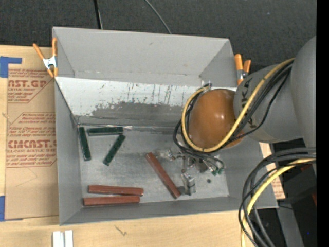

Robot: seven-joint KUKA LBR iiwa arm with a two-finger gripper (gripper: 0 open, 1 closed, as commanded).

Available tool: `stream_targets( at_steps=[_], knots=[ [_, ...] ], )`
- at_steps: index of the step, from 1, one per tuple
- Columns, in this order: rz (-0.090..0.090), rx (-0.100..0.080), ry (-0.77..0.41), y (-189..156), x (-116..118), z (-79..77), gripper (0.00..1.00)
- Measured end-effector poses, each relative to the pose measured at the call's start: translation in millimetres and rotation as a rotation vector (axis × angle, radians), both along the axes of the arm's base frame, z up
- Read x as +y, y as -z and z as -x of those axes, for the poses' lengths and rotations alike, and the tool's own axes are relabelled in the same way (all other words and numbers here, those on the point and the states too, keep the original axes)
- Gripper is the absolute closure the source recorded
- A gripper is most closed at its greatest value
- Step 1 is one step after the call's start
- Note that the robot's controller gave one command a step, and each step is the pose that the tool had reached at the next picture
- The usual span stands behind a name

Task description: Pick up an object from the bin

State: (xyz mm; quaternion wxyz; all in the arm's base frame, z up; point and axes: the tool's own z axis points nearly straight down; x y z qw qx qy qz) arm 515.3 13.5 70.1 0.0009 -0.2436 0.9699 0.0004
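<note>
Pincer [188, 183] hangs beside brown stick [160, 173], near front bin wall [154, 212].

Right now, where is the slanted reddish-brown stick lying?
The slanted reddish-brown stick lies on the bin's floor, right of centre in the camera view, its lower end beside the claw; two flat reddish-brown sticks lie to its left.

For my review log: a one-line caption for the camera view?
Gripper in the grey bin, at the lower end of a diagonal red-brown stick.
</note>
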Motion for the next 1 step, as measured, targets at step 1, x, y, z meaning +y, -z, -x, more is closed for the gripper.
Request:
stream_targets(
  at_steps=[1],
  knots=[
    [0.001,0.004,0.000,0.1,-0.3,0.8,1.00]
  ],
)
